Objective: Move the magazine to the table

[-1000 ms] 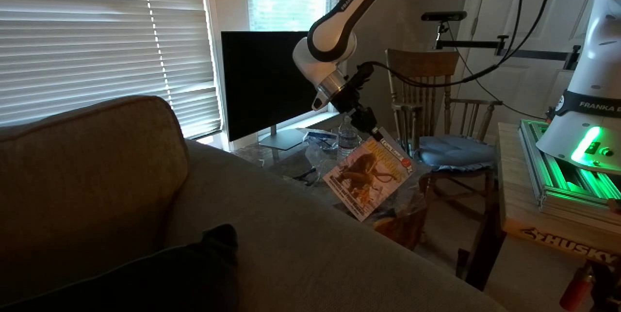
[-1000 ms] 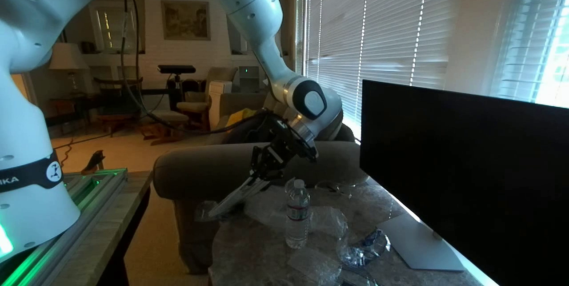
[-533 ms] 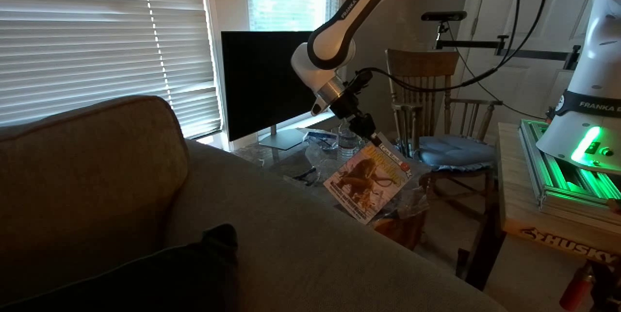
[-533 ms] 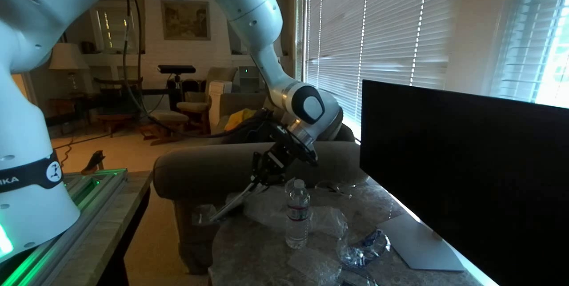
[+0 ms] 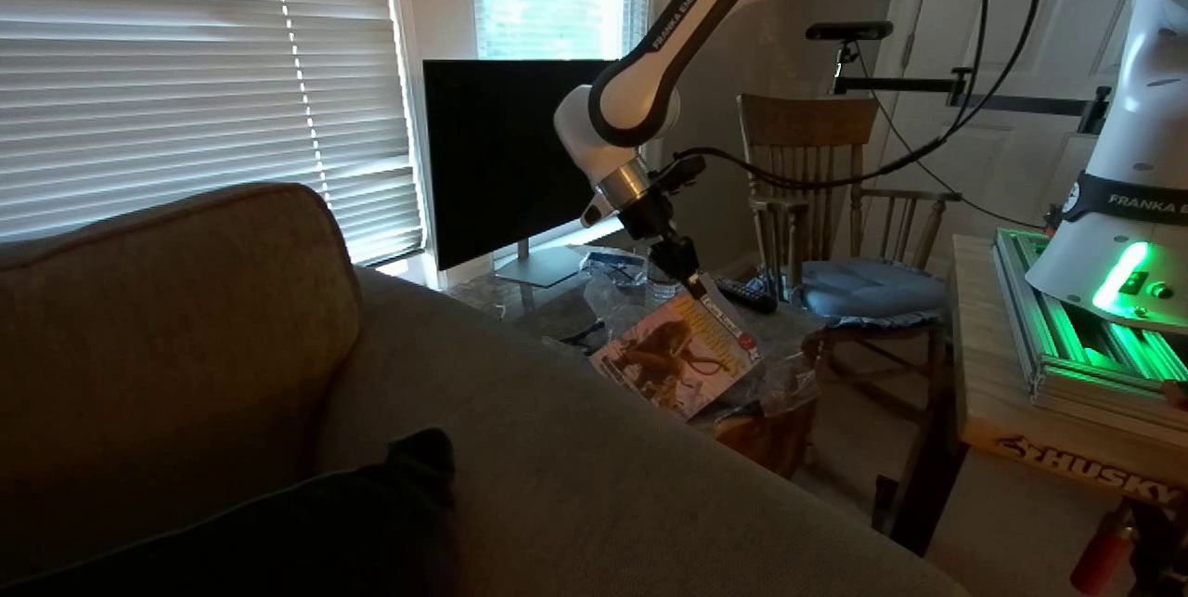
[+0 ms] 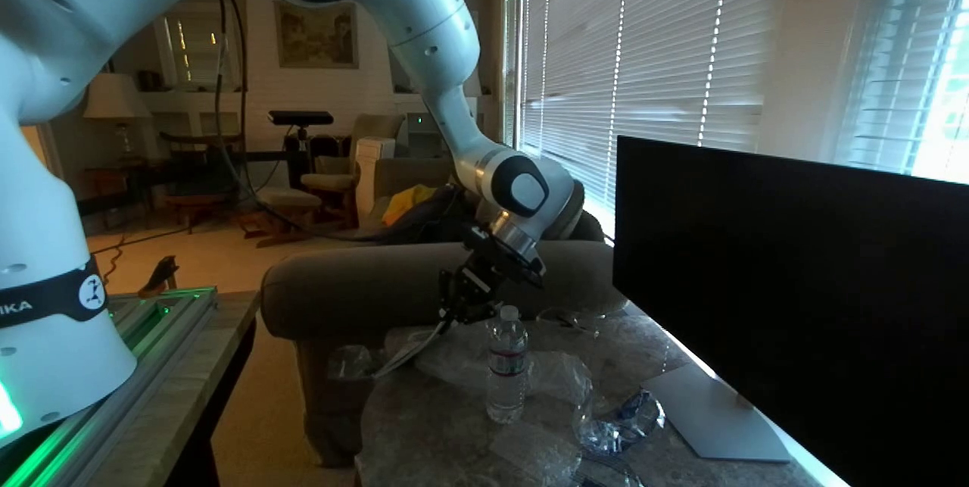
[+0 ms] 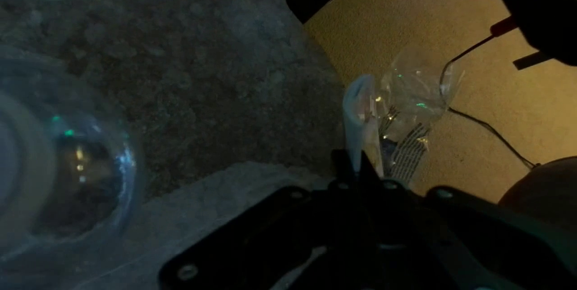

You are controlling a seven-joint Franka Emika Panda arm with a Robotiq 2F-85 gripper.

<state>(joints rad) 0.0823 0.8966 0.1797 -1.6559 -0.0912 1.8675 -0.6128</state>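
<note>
Your end effector (image 5: pixel 696 288) grips the magazine (image 5: pixel 679 354), tilted near the edge of the desk (image 6: pixel 428 426); placing seems underway: lower flat, then release.

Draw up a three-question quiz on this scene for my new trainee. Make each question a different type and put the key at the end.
1. Multiple choice: What do the fingers grip?
a) a chair cushion
b) a magazine
c) a remote

2. True or false: The bottle on the table lies on its side.

3. Fill in: The light on the robot's base shines ____.

Key:
1. b. It is held at a tilt, not lying flat.
2. False. It stands upright.
3. Green.
</note>
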